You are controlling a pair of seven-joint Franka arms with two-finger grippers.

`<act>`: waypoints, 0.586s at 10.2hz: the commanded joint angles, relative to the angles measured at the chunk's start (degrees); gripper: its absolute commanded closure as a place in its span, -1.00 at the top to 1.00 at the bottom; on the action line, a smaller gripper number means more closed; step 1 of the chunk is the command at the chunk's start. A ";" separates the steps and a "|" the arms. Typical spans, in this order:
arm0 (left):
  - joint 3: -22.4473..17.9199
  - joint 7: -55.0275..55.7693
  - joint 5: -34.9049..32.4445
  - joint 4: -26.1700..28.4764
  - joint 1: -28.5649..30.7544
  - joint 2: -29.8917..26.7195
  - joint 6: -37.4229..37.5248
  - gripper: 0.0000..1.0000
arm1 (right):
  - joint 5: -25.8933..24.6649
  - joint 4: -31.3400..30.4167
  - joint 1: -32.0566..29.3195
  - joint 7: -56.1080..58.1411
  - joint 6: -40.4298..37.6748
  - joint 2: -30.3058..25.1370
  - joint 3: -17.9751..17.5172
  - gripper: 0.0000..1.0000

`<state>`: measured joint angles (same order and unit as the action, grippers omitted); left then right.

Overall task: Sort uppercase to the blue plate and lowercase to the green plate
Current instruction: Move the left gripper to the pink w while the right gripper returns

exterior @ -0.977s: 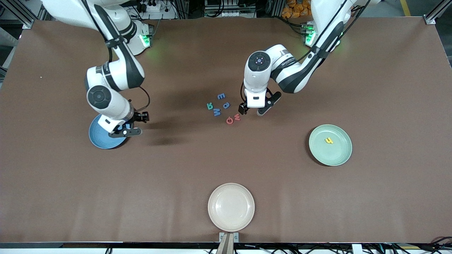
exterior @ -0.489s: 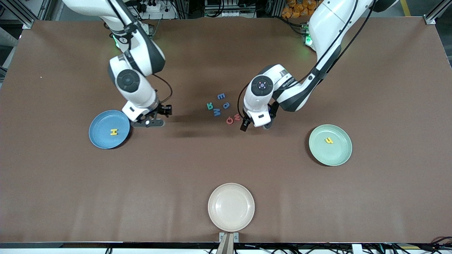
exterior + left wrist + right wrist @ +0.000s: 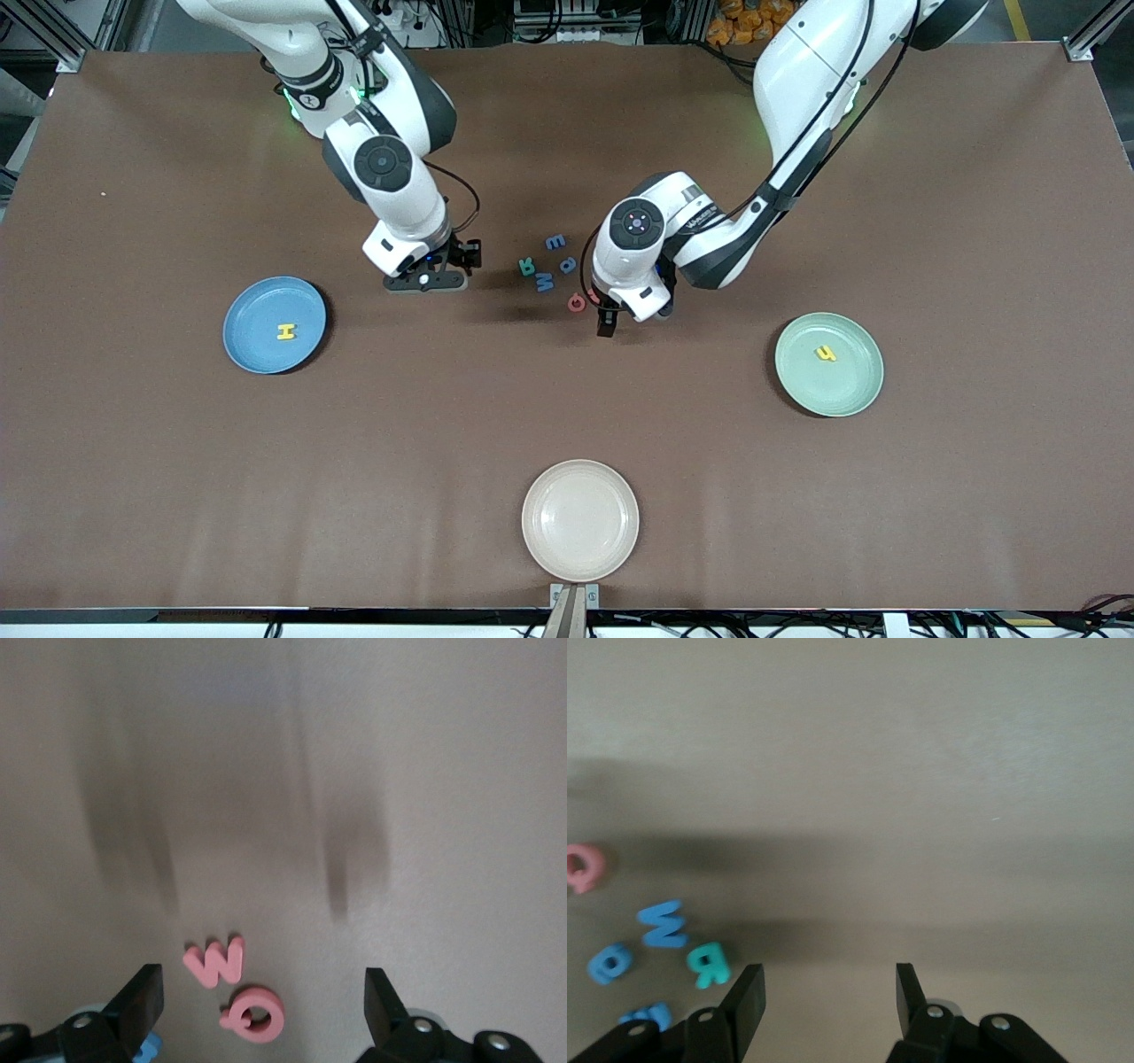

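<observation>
1. The left gripper (image 3: 609, 312) hangs spread wide and empty over the red w (image 3: 215, 961) and ring-shaped red Q (image 3: 255, 1016), likely framing the w for the green plate (image 3: 864, 390), which holds the yellow h (image 3: 825, 354).
2. The right gripper (image 3: 425, 282) hovers parted, carrying nothing, beside the flat, matte foam cluster: teal R (image 3: 527, 265), blue M (image 3: 544, 282), blue a (image 3: 568, 264), blue m (image 3: 555, 241).
3. The shallow, rimmed blue plate (image 3: 244, 306) holds the yellow H (image 3: 285, 332).

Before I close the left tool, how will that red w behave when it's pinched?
The red w looks like thin foam lying flat, so probably light and a little squashy. Its low profile may let it slide on the table rather than lift. It lies right beside the red ring letter, so that one may get nudged too.
</observation>
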<state>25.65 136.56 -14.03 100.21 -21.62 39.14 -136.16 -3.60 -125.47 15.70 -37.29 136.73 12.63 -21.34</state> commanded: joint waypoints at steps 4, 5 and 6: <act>-1.30 5.73 0.58 -0.81 -1.50 2.34 0.28 1.00 | -7.38 -0.13 4.16 -8.24 10.12 7.66 -0.72 0.40; -1.66 6.78 0.49 -0.81 -1.50 2.43 -1.03 1.00 | -8.87 -0.13 4.86 -8.24 11.44 8.45 -0.98 0.40; -1.75 7.92 0.40 -0.46 -1.59 2.61 -2.35 1.00 | -10.89 -0.13 5.22 -8.33 14.41 10.55 -0.98 0.42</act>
<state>24.44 142.30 -14.03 100.25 -22.55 41.37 -137.22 -11.83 -125.92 20.14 -44.08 148.48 21.22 -22.09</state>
